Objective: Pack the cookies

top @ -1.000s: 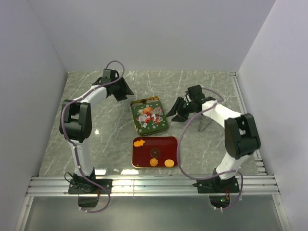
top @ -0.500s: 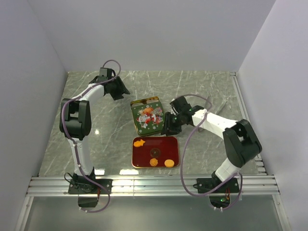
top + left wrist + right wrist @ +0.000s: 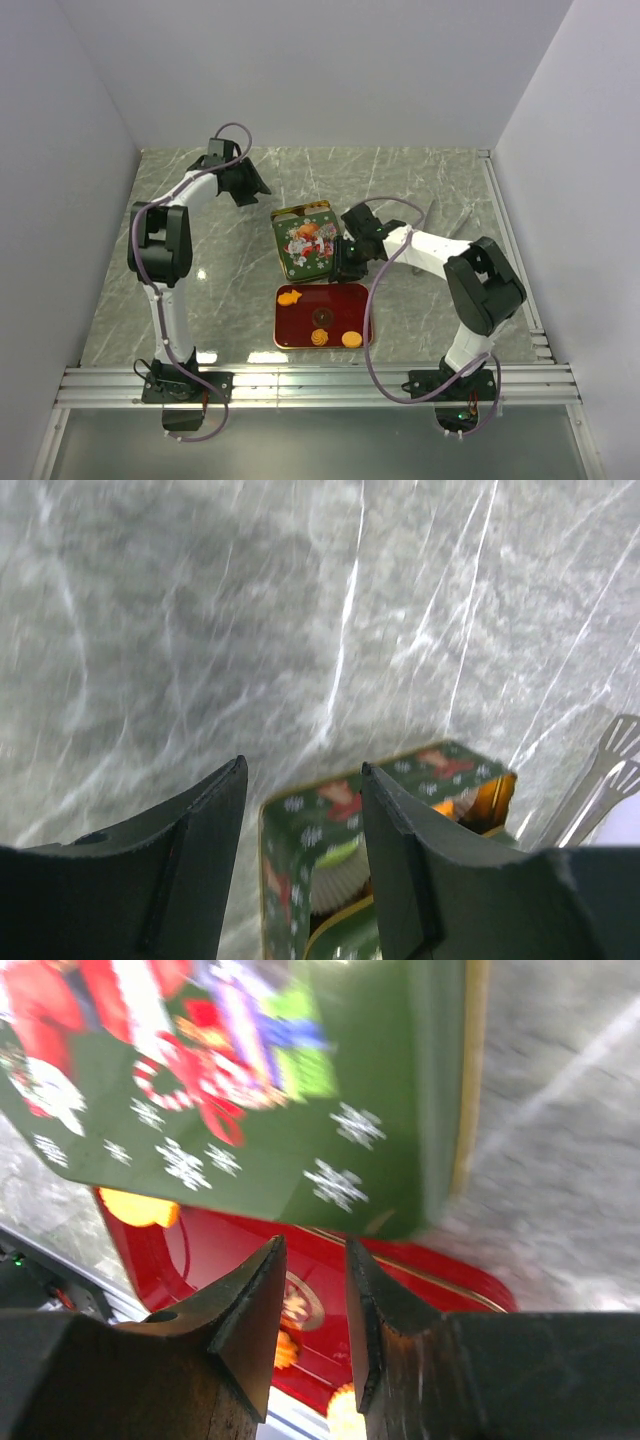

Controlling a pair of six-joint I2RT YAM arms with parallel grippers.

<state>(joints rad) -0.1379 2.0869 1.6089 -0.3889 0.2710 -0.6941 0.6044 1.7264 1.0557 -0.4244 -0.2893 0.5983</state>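
Observation:
Several cookies lie in a red tray (image 3: 363, 300): an orange fish (image 3: 290, 296), a swirl disc (image 3: 319, 338) and an orange disc (image 3: 351, 340). A green Christmas tin (image 3: 310, 243) stands just behind it, its lid askew. The left wrist view shows a paper cup with a green cookie (image 3: 340, 855) inside the tin. My right gripper (image 3: 345, 262) hangs at the tin's near right corner, over the tray's far edge, narrowly open (image 3: 313, 1245) and empty. My left gripper (image 3: 252, 188) is open (image 3: 302, 770) and empty, far left of the tin.
Metal tongs (image 3: 615, 765) lie on the marble table to the right of the tin. White walls close in the left, back and right sides. An aluminium rail runs along the near edge.
My right gripper has swung left from the open table to the tin's near right corner. The left gripper has barely shifted.

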